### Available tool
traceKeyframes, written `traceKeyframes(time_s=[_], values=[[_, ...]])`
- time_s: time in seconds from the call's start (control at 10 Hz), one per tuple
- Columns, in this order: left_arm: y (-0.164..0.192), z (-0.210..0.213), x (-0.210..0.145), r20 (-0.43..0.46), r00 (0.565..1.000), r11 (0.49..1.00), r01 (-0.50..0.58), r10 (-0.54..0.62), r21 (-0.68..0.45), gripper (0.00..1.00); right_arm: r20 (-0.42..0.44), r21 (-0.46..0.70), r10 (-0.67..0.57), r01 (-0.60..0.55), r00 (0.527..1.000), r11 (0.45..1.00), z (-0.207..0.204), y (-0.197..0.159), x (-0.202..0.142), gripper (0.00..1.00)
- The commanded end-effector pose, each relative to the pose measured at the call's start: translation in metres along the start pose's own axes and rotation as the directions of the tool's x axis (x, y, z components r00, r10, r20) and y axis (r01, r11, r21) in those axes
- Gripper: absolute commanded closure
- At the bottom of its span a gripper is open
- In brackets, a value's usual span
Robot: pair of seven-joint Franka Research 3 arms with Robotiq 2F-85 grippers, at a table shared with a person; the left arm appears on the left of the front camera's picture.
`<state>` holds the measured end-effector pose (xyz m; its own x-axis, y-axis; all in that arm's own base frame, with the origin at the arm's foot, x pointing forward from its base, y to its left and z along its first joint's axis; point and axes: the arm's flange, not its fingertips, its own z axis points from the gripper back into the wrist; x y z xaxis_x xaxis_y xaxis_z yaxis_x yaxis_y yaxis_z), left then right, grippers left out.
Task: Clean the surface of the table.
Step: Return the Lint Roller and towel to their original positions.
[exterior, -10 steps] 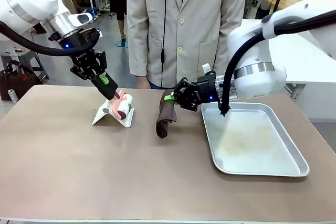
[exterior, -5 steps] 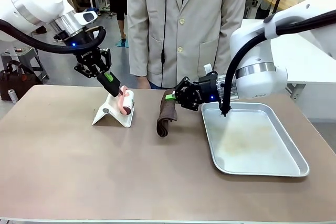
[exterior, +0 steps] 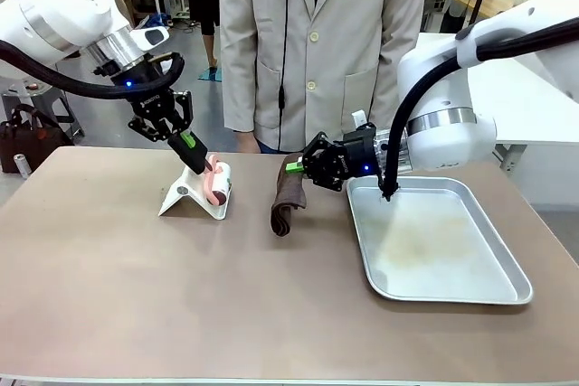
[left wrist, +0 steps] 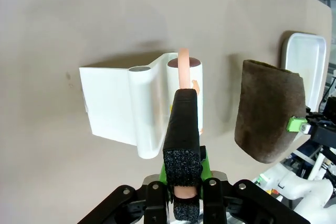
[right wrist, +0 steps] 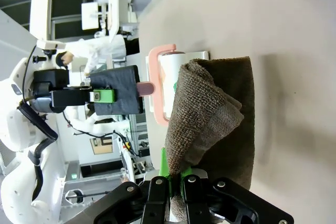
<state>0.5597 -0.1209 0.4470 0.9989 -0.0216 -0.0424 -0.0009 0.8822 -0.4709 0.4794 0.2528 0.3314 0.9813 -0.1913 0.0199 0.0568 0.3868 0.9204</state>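
The left end effector (exterior: 201, 165) was clamped on the pink handle of a lint roller (exterior: 217, 183) sitting in its white plastic stand (exterior: 185, 197), left of centre. The right end effector (exterior: 295, 167) pinched a nubbly brown cloth (exterior: 287, 198) hanging mid-frame, clear of the counter (exterior: 181, 296), whose smooth matte taupe top spanned the lower frame beside a shallow metal tray (exterior: 434, 246). Lifting the roller straight out should avoid tipping the stand.
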Motion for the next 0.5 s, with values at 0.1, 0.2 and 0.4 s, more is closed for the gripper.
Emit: traceKeyframes(time_s=[0.1,0.2,0.4], values=[[0.0016,-0.0097,-0.0059,-0.014,1.000,1.000,0.002,-0.001,0.014,0.78,-0.006,0.034,-0.040,0.040,0.999,0.999,-0.0029,-0.0018,0.0011,0.93],[0.0027,-0.0108,-0.0059,-0.013,1.000,1.000,0.000,0.000,0.015,0.78,-0.008,0.032,-0.039,0.039,0.999,0.999,-0.0036,-0.0019,0.0010,0.93],[0.0030,-0.0124,-0.0059,-0.004,1.000,1.000,0.018,-0.018,0.020,0.78,-0.014,0.030,-0.038,0.038,0.999,0.999,-0.0052,-0.0018,0.0003,0.93]])
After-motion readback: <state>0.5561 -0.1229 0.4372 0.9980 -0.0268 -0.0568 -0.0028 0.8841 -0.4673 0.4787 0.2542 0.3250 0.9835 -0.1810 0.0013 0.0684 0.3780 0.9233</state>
